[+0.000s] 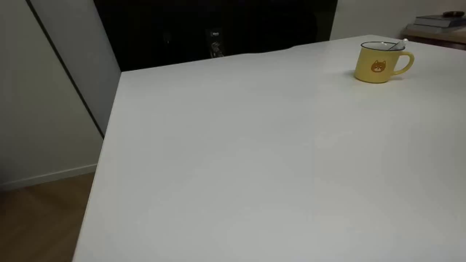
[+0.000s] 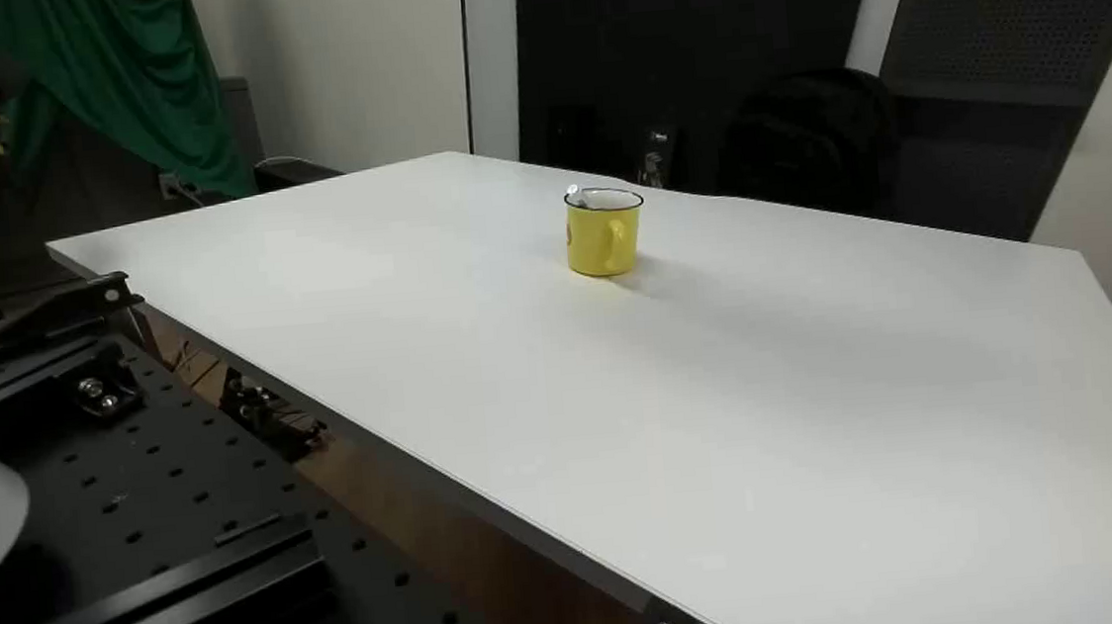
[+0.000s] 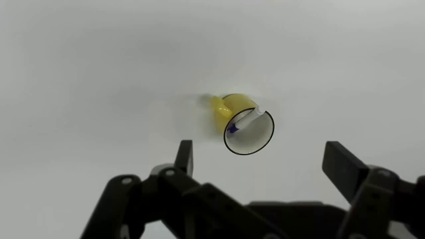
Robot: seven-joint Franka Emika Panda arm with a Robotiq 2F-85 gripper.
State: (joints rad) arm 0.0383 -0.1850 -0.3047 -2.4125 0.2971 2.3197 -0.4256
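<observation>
While the gripper [image 3: 259,158] gapes wide, empty, yellow mug [image 1: 375,65] (pen [image 3: 248,119] inside), upright on white table [image 2: 772,414].

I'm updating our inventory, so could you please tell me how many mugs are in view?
1: the mug stands upright on the table, a pen inside; all three views show it.

Table [image 2: 819,381]: broad, white, faintly glossy
Curtain [image 2: 141,87]: green, hanging in folds over there
Floor [image 1: 47,214]: brown, dim underfoot
Wall [image 2: 358,70]: pale, dark seam [image 2: 466,56] running down
</observation>
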